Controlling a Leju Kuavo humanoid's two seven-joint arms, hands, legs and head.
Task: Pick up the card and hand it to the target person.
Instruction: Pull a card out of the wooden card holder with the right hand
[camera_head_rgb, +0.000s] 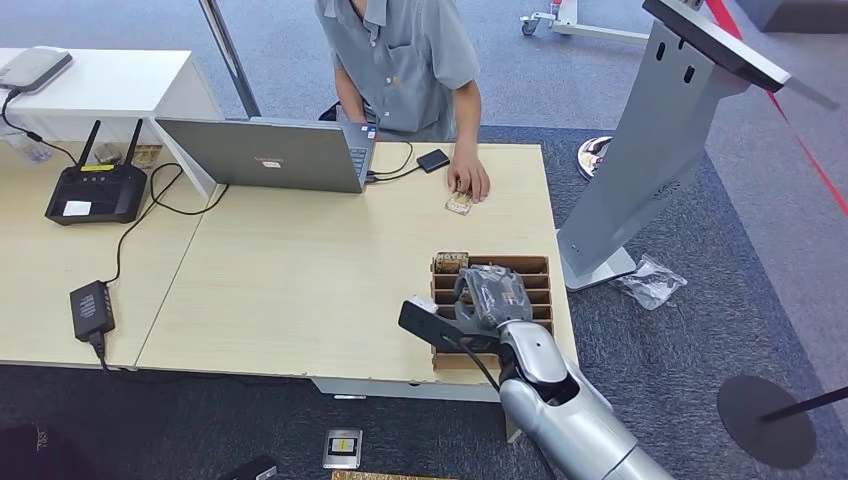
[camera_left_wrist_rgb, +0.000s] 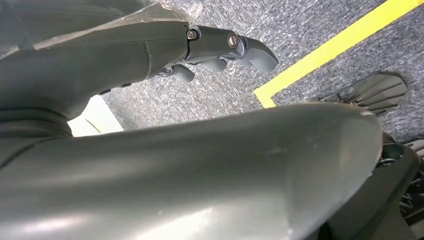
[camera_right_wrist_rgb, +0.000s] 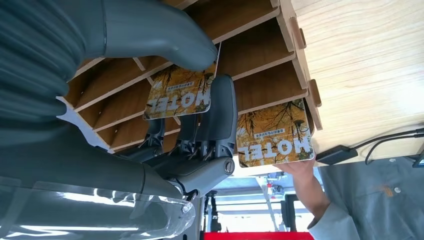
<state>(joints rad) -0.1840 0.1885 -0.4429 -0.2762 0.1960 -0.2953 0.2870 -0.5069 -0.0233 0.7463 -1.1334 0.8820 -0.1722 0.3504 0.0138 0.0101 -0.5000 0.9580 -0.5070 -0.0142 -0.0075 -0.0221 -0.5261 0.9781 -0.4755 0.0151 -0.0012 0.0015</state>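
We are pinching a card reading "HOTEL" between thumb and fingers of our right hand, over the slotted wooden rack; a second "HOTEL" card is standing in the rack's far slot.

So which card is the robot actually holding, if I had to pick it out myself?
Start at the light wooden table, then find the slotted wooden rack near its right edge. The robot's right hand is over it, pinching a yellow HOTEL card. A matching card stands in the rack's end slot; the held one sits between thumb and fingers.
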